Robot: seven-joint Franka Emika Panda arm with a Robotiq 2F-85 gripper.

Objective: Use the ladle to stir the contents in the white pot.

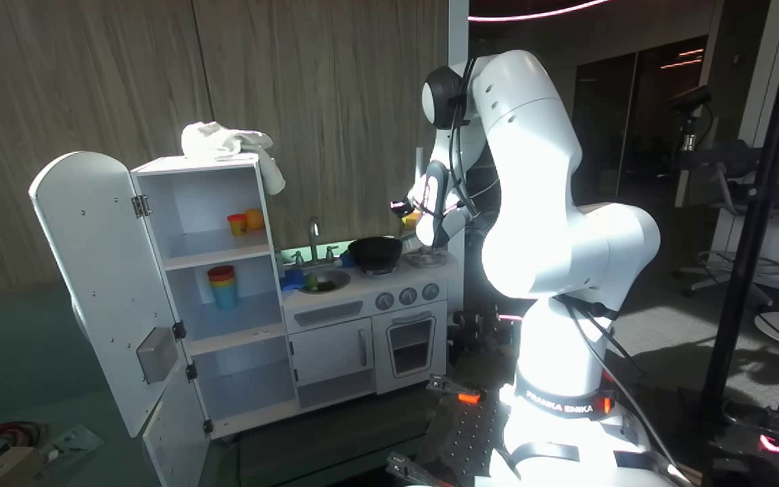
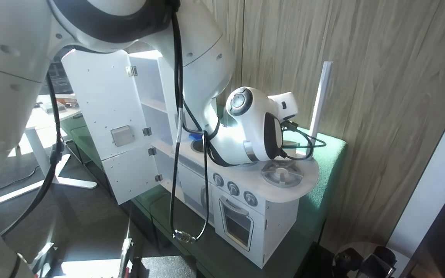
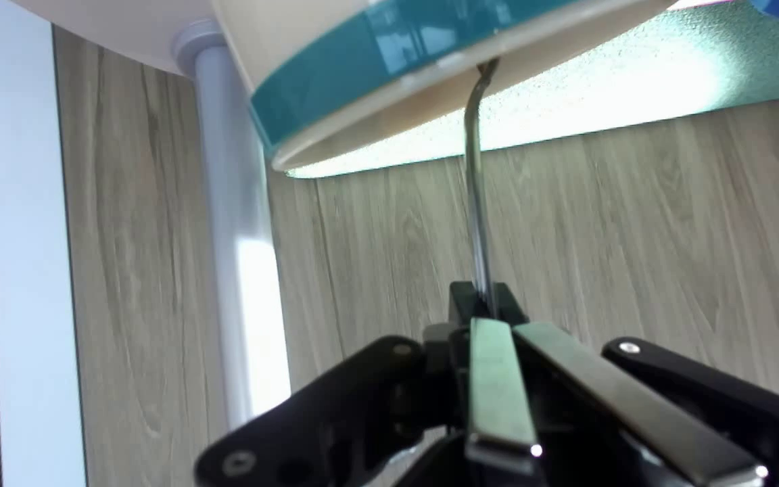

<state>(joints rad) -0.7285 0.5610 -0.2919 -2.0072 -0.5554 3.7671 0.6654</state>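
Tool (image 3: 487,301): fingers together, clamped on the thin grey metal ladle (image 3: 476,182). In both exterior views the white jointed robot arm (image 2: 242,148) obscures the grip; the finding rests on the wrist view.

That view appears inverted, judging by the smooth white round post (image 3: 230,203) that hangs down in it from the white play-kitchen surface (image 3: 132,24). On that reading, the round white pot with a glossy teal band (image 3: 376,47) lies below the tool, mouth upward, near the post. The handle's long axis runs nearly straight from tool to pot, bends near the rim and enters the mouth. The far end is hidden inside, as are any contents; contact between handle and rim cannot be determined.

Assessment: insertion appears done, stirring due. The move should sweep crosswise to the handle's axis, within the rim; sideways pressure could drag the pot.
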